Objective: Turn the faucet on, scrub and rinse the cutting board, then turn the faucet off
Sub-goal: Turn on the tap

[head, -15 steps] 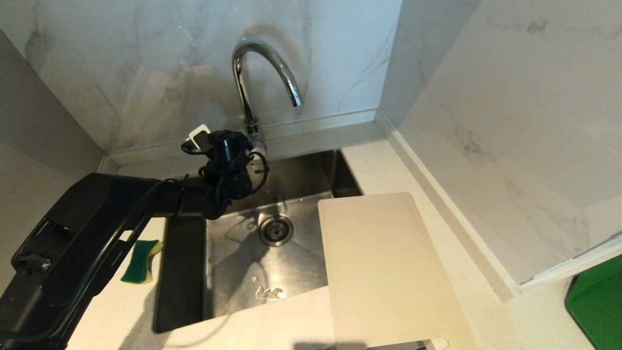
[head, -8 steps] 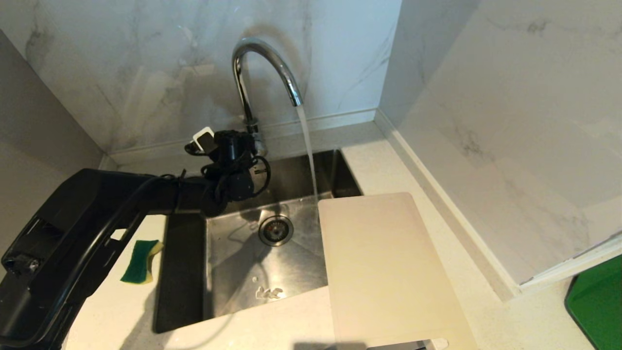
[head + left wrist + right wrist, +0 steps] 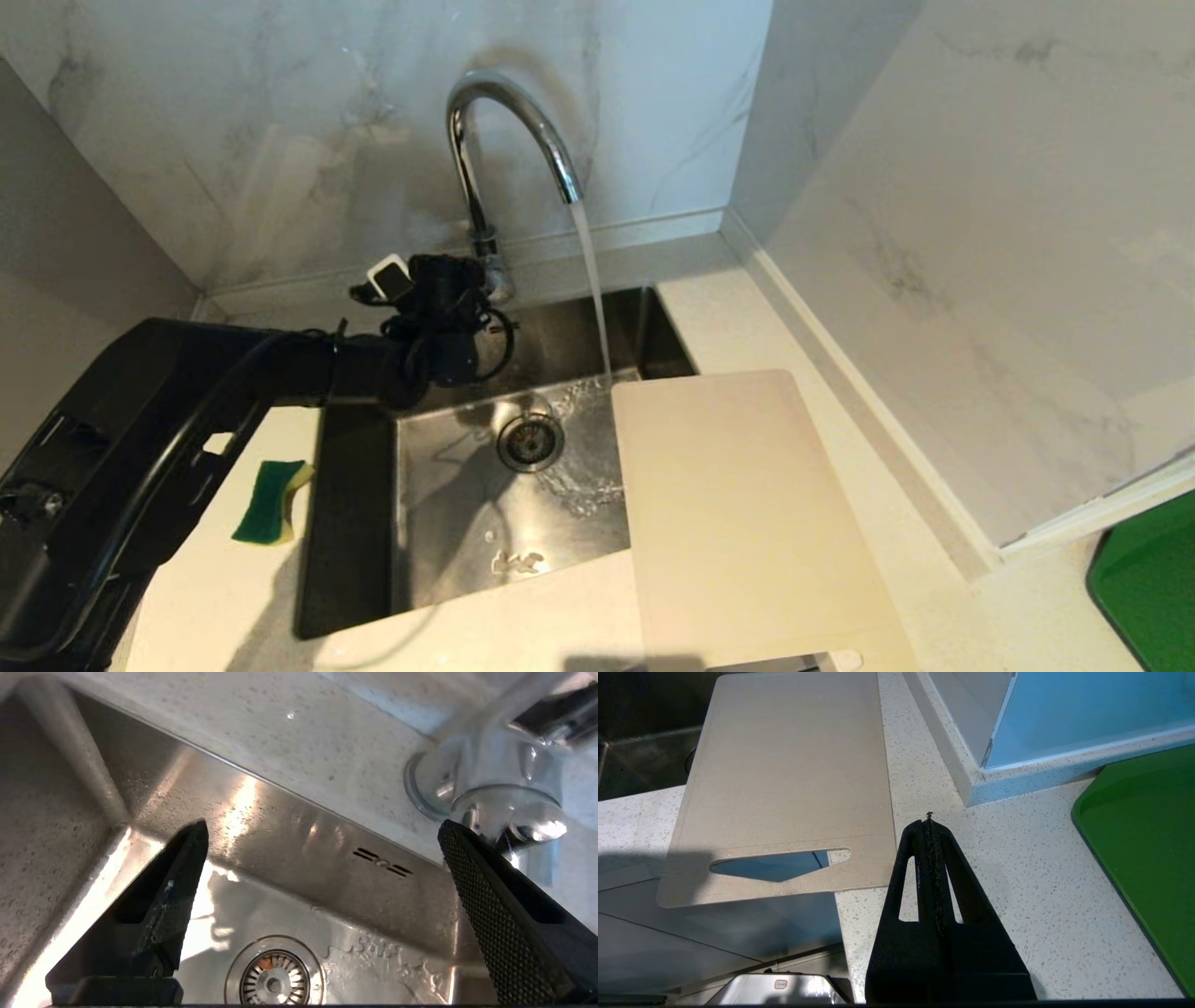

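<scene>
Water (image 3: 592, 280) pours from the faucet (image 3: 495, 140) into the sink (image 3: 448, 504); left gripper (image 3: 322, 830), fingers wide, sits at its base. Right gripper (image 3: 929, 816), fingers pressed together, hovers at the cutting board's (image 3: 738, 504) four o'clock.

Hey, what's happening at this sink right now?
The faucet is running, and water is pouring into the sink just beside the cutting board, which lies partly over the basin. The left gripper is open at the faucet's base, holding nothing. The sponge lies untouched on the counter. The right gripper is shut and idle.
</scene>
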